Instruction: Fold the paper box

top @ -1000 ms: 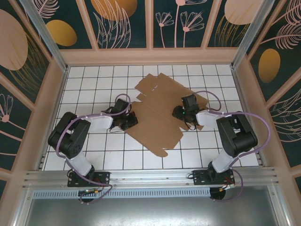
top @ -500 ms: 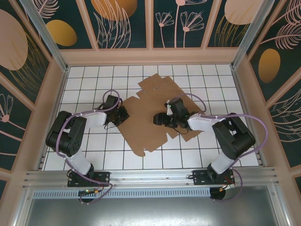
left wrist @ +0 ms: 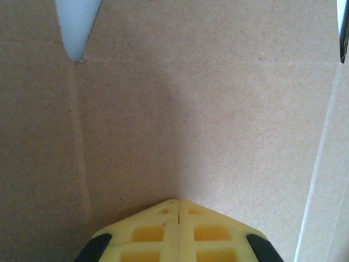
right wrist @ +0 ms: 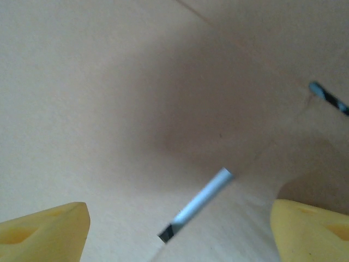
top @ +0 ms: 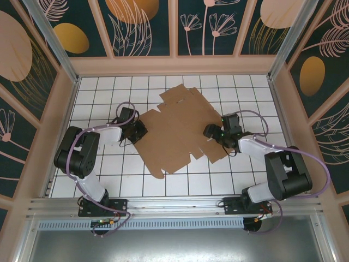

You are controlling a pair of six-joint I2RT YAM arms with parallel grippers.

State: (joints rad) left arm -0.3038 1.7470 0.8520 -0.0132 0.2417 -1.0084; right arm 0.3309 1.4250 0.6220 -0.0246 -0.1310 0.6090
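The paper box [top: 174, 136] is a flat brown die-cut cardboard sheet with flaps and notches, lying askew in the middle of the table. My left gripper [top: 137, 131] rests at the sheet's left edge. In the left wrist view its yellow fingers [left wrist: 163, 229] meet tip to tip, shut with nothing between them, against plain cardboard [left wrist: 191, 109]. My right gripper [top: 211, 131] hovers over the sheet's right part. From the right wrist, my right gripper [right wrist: 180, 240] stands wide open above the cardboard [right wrist: 109, 82], with a narrow slot [right wrist: 203, 201] showing between the fingers.
The white tiled table [top: 109, 180] is boxed in by patterned panel walls [top: 32, 82] on three sides, with a metal rail [top: 174, 204] along the near edge. Free tiles lie to the left, right and front of the sheet.
The sheet has slid and turned toward the left. My right gripper reached to the sheet's middle, then drew back to the right. The left gripper shifted slightly up-left along the sheet's edge.
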